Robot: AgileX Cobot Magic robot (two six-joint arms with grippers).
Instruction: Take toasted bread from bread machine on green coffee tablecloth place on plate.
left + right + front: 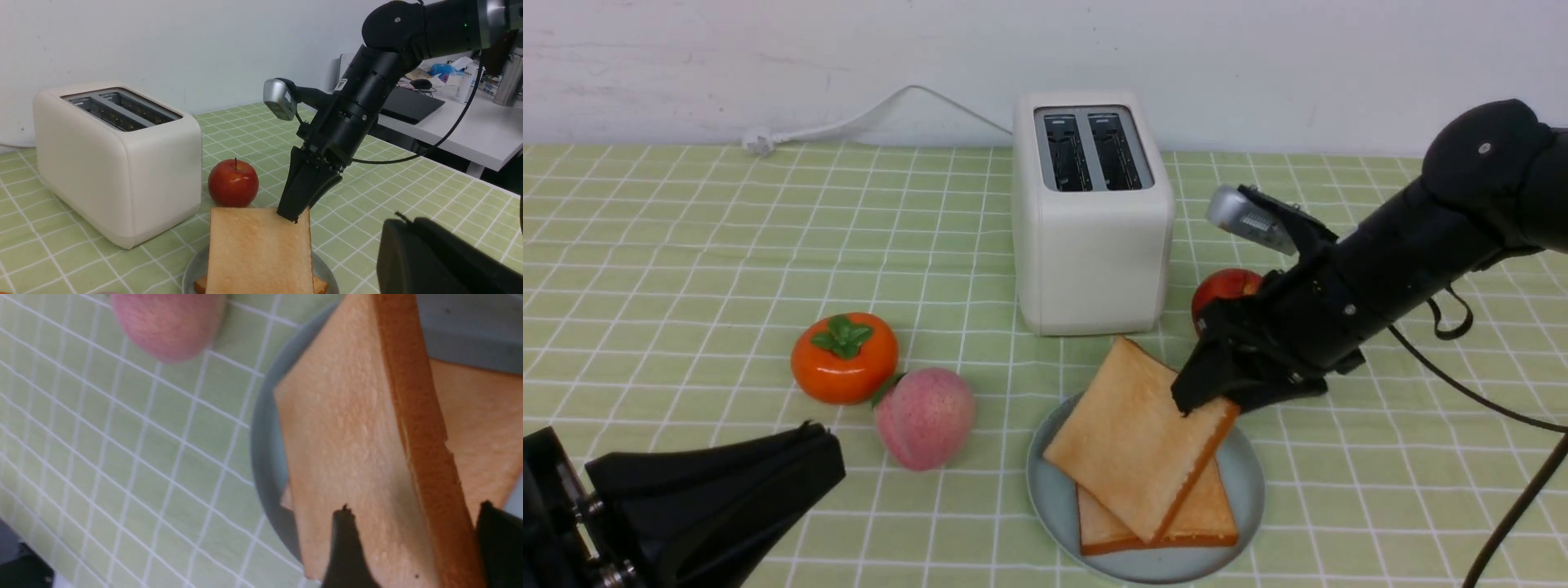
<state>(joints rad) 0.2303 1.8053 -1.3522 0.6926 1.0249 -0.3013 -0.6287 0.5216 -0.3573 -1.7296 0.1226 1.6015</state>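
Observation:
My right gripper [1205, 400] is open around the upper right edge of one slice of toasted bread [1131, 441]. The slice is tilted, with its low corner resting on a second slice [1209, 514] that lies flat on the pale blue-grey plate [1245, 482]. In the right wrist view the fingers [343, 547] flank the slice [347, 437] and its crust. The white bread machine [1090, 237] stands behind the plate on the green tablecloth [686, 245], both slots empty. My left gripper [817, 433] is shut and empty at the near left, high over the cloth.
A red apple [1225, 294] sits between the toaster and my right arm. An orange persimmon [844, 358] and a pink peach [925, 418] lie left of the plate. The toaster's white cord [849, 122] runs along the back wall.

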